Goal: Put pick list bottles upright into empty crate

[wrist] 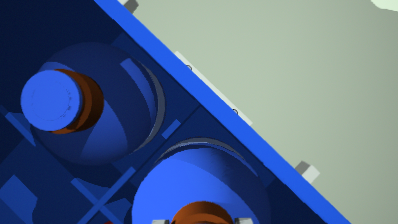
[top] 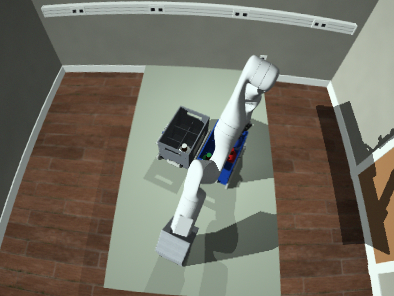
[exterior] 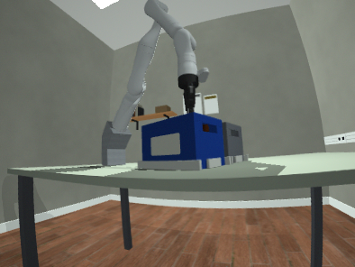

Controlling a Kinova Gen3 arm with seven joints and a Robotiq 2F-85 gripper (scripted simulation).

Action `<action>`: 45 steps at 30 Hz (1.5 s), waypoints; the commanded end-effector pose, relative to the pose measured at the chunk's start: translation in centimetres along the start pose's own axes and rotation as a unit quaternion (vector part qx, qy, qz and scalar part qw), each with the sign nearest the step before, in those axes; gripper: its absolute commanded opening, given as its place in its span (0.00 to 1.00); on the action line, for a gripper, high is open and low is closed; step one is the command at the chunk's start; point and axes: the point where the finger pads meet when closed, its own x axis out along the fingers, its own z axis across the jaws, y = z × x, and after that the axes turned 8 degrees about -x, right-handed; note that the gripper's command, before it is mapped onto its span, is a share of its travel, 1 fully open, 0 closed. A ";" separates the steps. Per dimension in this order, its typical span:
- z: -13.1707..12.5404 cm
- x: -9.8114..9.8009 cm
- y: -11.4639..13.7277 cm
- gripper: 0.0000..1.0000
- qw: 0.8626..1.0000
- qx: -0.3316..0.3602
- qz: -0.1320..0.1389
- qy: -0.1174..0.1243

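My gripper [wrist: 200, 221] is lowered into the blue crate [exterior: 182, 140] and is shut on the brown neck of a bottle [wrist: 200, 190] in a cell by the crate wall. Only the fingertips show at the bottom edge of the wrist view. Its label colour is hidden. A second bottle with a blue cap [wrist: 50, 100] stands in the neighbouring cell. In the top view the arm covers much of the blue crate; a green cap [top: 206, 156] and a red cap [top: 231, 157] show there. The grey crate [top: 182, 135] stands to its left with one bottle [top: 184, 147] at its near edge.
A strip of paper [top: 162, 178] lies on the table in front of the grey crate. The robot base [top: 175, 245] stands at the table's near edge. In the exterior view the grey crate [exterior: 234, 137] stands behind the blue one.
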 end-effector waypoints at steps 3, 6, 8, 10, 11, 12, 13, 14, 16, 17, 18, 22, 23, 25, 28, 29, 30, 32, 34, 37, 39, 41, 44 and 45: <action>0.0 -0.7 0.0 0.10 1.000 0.000 0.000 -0.001; 0.0 -1.2 0.0 0.10 1.000 0.000 0.000 -0.001; 0.0 -1.5 0.0 0.10 1.000 0.000 0.000 -0.001; 0.0 -1.8 0.0 0.10 1.000 0.000 0.000 -0.001; 0.0 -2.0 0.0 0.10 1.000 0.000 0.000 -0.001; 0.0 -2.2 0.0 0.10 1.000 0.000 0.000 -0.001; 0.0 -2.3 0.0 0.10 1.000 0.000 0.000 -0.001; 0.0 -2.5 0.0 0.10 1.000 0.000 0.000 -0.001; 0.0 -2.7 0.0 0.10 1.000 0.000 0.000 -0.001; 0.0 -2.7 0.0 0.10 1.000 0.000 0.000 -0.001; 0.0 -2.8 0.0 0.10 1.000 0.000 0.000 -0.001; 0.0 -3.5 0.0 0.10 1.000 0.000 0.000 -0.001; 0.0 -3.7 0.0 0.10 1.000 0.000 0.000 -0.001; 0.0 -4.0 0.0 0.10 1.000 0.000 0.000 -0.001; 0.0 -4.5 0.0 0.10 1.000 0.000 0.000 -0.001; 0.0 -4.7 0.0 0.10 1.000 0.000 0.000 -0.001; 0.0 -4.8 0.0 0.10 1.000 0.000 0.000 -0.001; 0.0 -5.2 0.0 0.10 1.000 0.000 0.000 -0.001; 0.0 -5.2 0.0 0.10 1.000 0.000 0.000 -0.001; 0.0 -5.7 0.0 0.10 1.000 0.000 0.000 -0.001; 0.0 -6.0 0.0 0.10 1.000 0.000 0.000 -0.001; 0.0 -6.4 0.0 0.10 1.000 0.000 0.000 -0.001; 0.0 -6.9 0.0 0.10 1.000 0.000 0.000 -0.001; 0.0 -7.0 0.0 0.10 1.000 0.000 0.000 -0.001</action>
